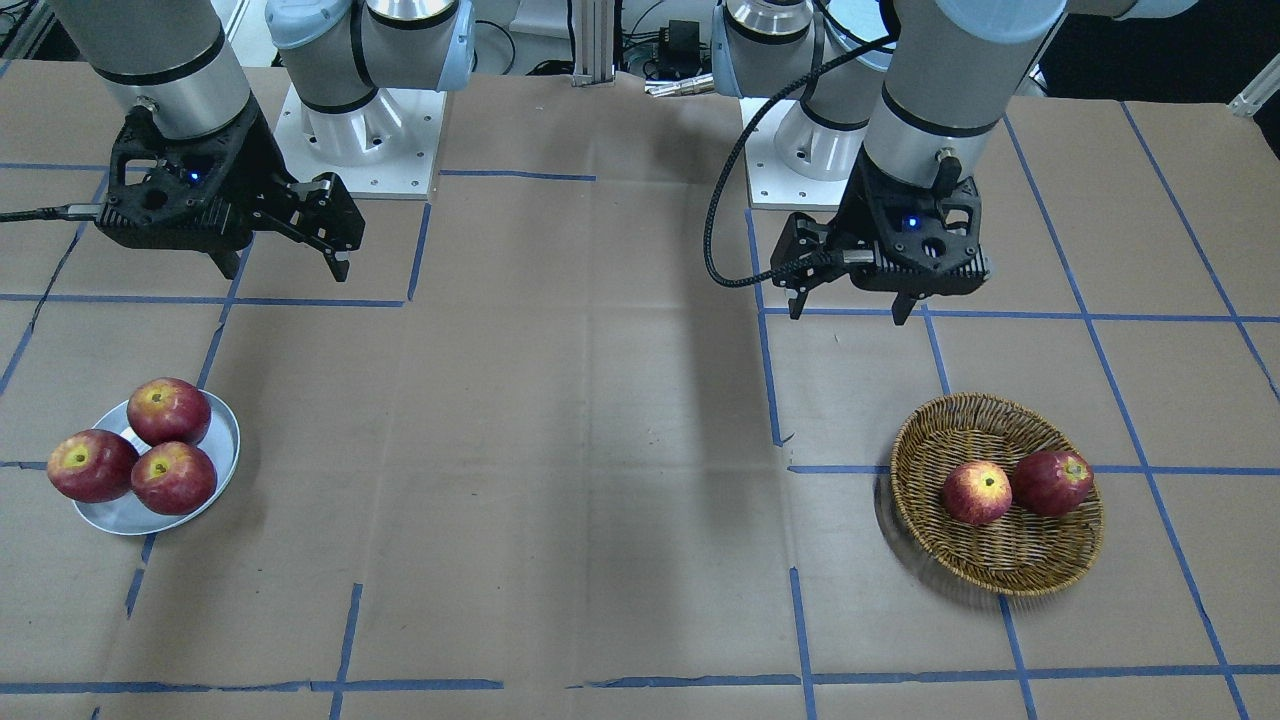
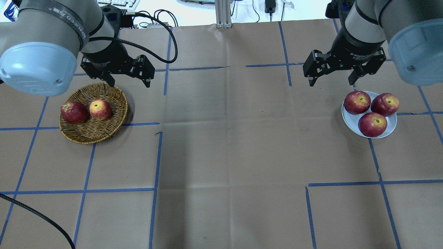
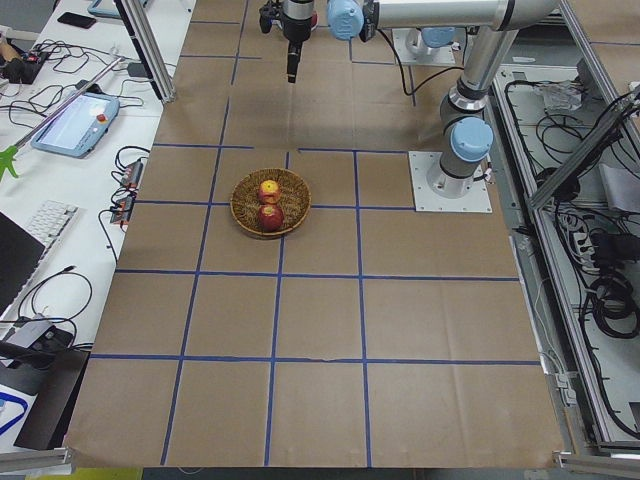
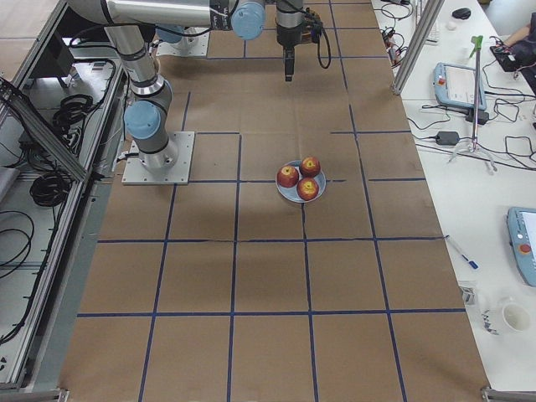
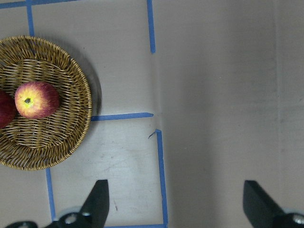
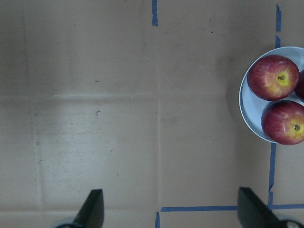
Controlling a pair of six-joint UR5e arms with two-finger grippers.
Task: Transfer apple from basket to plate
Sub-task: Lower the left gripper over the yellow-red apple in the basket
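Observation:
The pale pinkish-red apple [image 1: 976, 492] [image 2: 100, 109] [image 5: 36, 99] lies in the round wicker basket [image 1: 1010, 555] [image 2: 93, 133] [image 5: 57, 142], beside a dark red apple [image 2: 73, 112]. My left gripper [image 2: 130, 83] [image 1: 850, 312] [image 5: 175, 204] is open and empty. It hangs high above the table, by the basket's edge nearest the robot base. The whitish-grey plate [image 2: 349, 119] [image 1: 120, 515] [image 6: 249, 114] holds three deeper red apples [image 2: 372, 123]. My right gripper [image 2: 332, 81] [image 1: 287, 270] [image 6: 168, 211] is open and empty, raised beside the plate.
The table is covered in brown paper with a grid of blue tape lines [image 2: 157, 155]. The arm bases [image 1: 350, 130] stand at the robot's edge of the table. Cables and devices lie beyond the table edges in the side views.

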